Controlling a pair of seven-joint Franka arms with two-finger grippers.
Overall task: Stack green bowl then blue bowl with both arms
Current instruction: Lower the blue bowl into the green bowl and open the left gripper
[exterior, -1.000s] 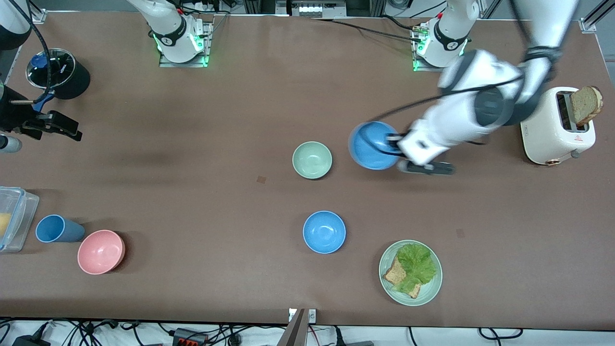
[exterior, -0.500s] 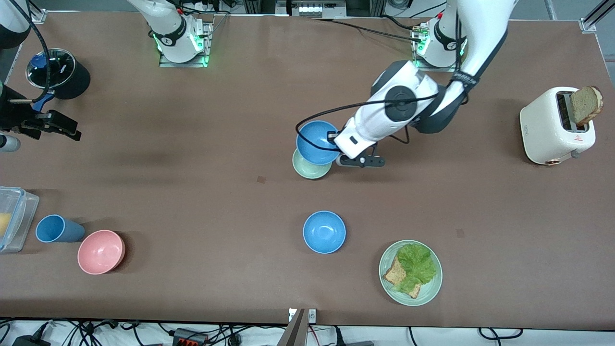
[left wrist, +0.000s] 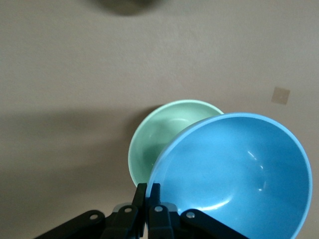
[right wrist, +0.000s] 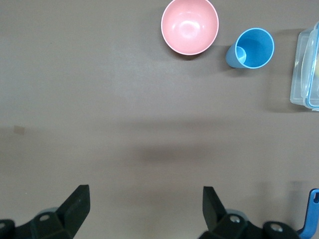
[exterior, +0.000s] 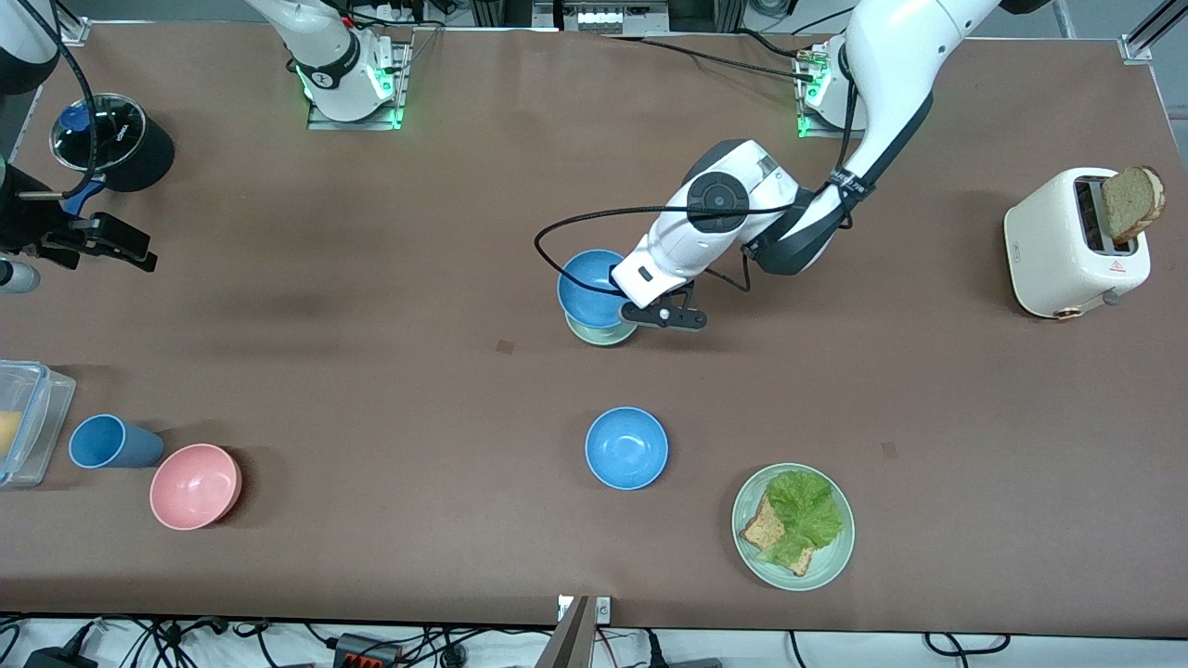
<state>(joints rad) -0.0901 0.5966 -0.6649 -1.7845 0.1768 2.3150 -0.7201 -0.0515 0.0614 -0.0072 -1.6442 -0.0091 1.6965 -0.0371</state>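
Note:
My left gripper (exterior: 620, 286) is shut on the rim of a sky-blue bowl (exterior: 587, 284) and holds it tilted, close over the pale mint-green bowl (exterior: 603, 335) at mid table. In the left wrist view the fingers (left wrist: 148, 191) pinch the blue bowl's (left wrist: 237, 174) rim, and it covers about half of the green bowl (left wrist: 157, 142). A second blue bowl (exterior: 626, 448) sits on the table nearer the front camera. My right gripper (exterior: 111, 246) waits open and empty over the right arm's end of the table, with bare table between its fingers (right wrist: 144, 194).
A pink bowl (exterior: 195, 485) and a blue cup (exterior: 107, 443) stand beside a clear box (exterior: 23, 417) at the right arm's end. A green plate (exterior: 840, 555) holds lettuce and toast. A white toaster (exterior: 1067, 246) stands at the left arm's end. A black container (exterior: 116, 139) stands near the right arm.
My left arm has carried the blue bowl from the left arm's side across to over the green bowl. The right arm has not moved.

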